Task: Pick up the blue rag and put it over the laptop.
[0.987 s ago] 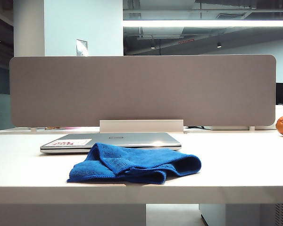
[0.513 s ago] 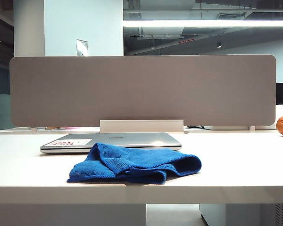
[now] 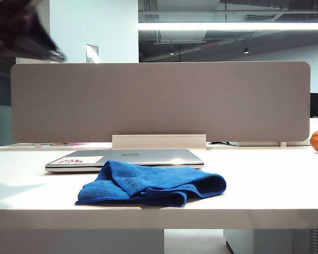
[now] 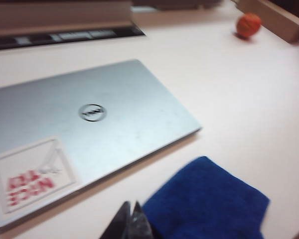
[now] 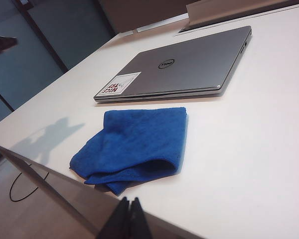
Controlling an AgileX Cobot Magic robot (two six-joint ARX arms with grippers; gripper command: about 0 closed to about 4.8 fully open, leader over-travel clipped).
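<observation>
On the bench (image 3: 265, 185), the blue rag (image 3: 151, 184) lies crumpled just in front of the closed laptop (image 3: 148, 156), untouched. Left claw (image 4: 131, 220) moves high up to the left of the rag, shut and empty; right claw (image 5: 129, 215), also shut, hangs back from the rag. Everything remains undone.

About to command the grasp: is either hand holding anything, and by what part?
Nothing. The left hand and right hand are shut and empty; the blue rag lies untouched.

Each gripper, left gripper (image 4: 131, 219) and right gripper (image 5: 128, 219), shows 2 slim, black, pointed fingers.
</observation>
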